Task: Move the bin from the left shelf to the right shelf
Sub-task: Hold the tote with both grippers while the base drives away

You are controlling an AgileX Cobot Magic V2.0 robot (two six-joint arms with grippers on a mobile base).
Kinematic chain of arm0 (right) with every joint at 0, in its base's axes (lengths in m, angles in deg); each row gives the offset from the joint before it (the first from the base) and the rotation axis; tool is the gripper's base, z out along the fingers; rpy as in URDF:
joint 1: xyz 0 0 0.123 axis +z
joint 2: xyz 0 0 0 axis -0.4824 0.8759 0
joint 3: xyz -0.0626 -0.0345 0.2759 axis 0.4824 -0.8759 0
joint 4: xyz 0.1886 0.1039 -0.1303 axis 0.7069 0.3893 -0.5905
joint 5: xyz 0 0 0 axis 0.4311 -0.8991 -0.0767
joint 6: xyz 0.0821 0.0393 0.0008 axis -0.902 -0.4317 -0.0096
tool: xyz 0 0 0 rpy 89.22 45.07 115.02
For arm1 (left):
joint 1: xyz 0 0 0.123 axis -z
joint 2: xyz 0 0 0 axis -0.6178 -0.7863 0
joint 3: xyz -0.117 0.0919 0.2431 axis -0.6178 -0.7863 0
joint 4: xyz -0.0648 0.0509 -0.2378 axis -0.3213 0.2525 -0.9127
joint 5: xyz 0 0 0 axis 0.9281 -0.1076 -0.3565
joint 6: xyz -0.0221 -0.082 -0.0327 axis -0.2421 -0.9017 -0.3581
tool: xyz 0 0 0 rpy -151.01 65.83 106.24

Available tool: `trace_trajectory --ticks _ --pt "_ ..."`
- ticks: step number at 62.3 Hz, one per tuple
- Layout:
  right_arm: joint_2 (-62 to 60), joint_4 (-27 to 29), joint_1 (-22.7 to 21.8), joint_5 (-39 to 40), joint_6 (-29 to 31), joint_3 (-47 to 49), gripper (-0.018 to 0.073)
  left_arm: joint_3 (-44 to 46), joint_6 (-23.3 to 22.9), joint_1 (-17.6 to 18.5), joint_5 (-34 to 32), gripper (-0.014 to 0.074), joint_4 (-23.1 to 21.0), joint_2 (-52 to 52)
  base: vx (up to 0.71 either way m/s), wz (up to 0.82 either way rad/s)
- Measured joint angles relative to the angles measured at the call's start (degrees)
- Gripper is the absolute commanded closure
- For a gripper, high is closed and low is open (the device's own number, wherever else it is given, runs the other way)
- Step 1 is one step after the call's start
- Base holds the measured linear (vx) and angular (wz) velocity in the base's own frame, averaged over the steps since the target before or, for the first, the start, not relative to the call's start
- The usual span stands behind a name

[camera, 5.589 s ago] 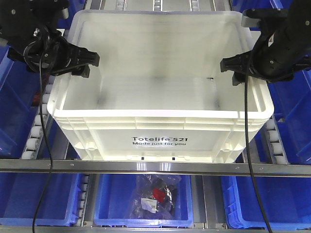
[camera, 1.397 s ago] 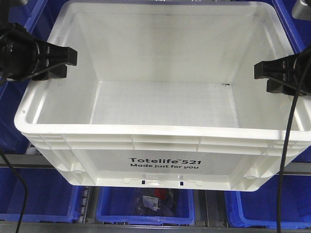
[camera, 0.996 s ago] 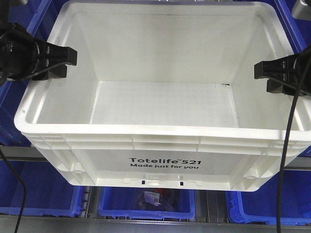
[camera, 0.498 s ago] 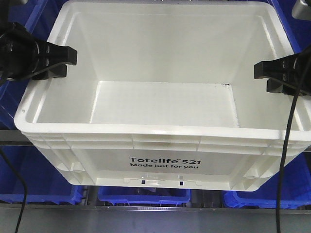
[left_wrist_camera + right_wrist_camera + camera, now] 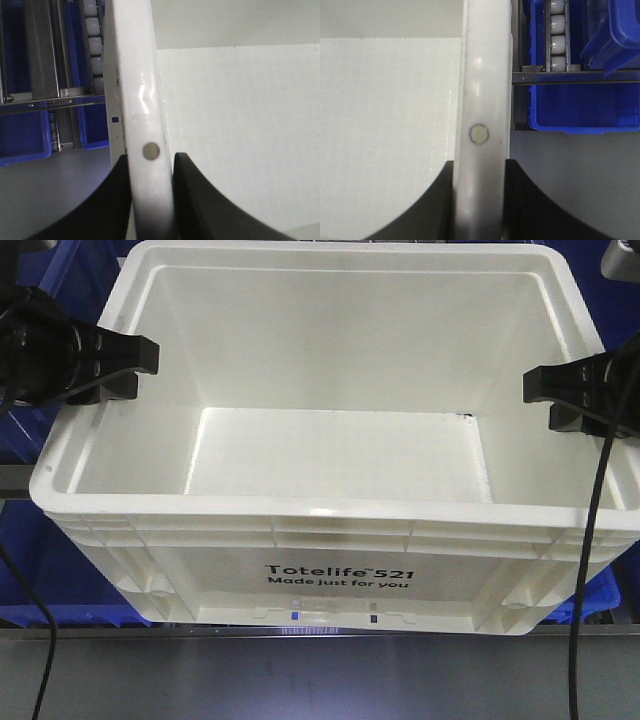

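Holding the bin (image 5: pixel 330 450) by its two side rims, open top up, lettered wall nearest. Clenched on the left rim with the left gripper (image 5: pixel 122 370), one finger inside the wall and one outside. Same grasp on the right rim with the right gripper (image 5: pixel 548 400). From both wrists, dark fingers (image 5: pixel 192 200) pressed against either face of the rim.

Left of the bin, a metal shelf rail (image 5: pixel 12 480) and blue bins (image 5: pixel 70 585). Right of it, the corner of another blue bin. Below the near wall, grey floor (image 5: pixel 320 680). Just outside each gripped rim, roller tracks (image 5: pixel 555 25) running far into the shelf.

In the way: black cables (image 5: pixel 588 570) hanging across the near right corner and down the near left side, in front of the bin's wall. Cannot tell whether touching it.
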Motion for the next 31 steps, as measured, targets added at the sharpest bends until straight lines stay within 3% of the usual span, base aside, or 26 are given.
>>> trace_trajectory --ticks 31 --pt "0.00 0.00 0.00 -0.25 0.00 0.00 0.0561 0.00 0.00 0.00 0.00 0.0603 -0.01 0.00 -0.13 -0.06"
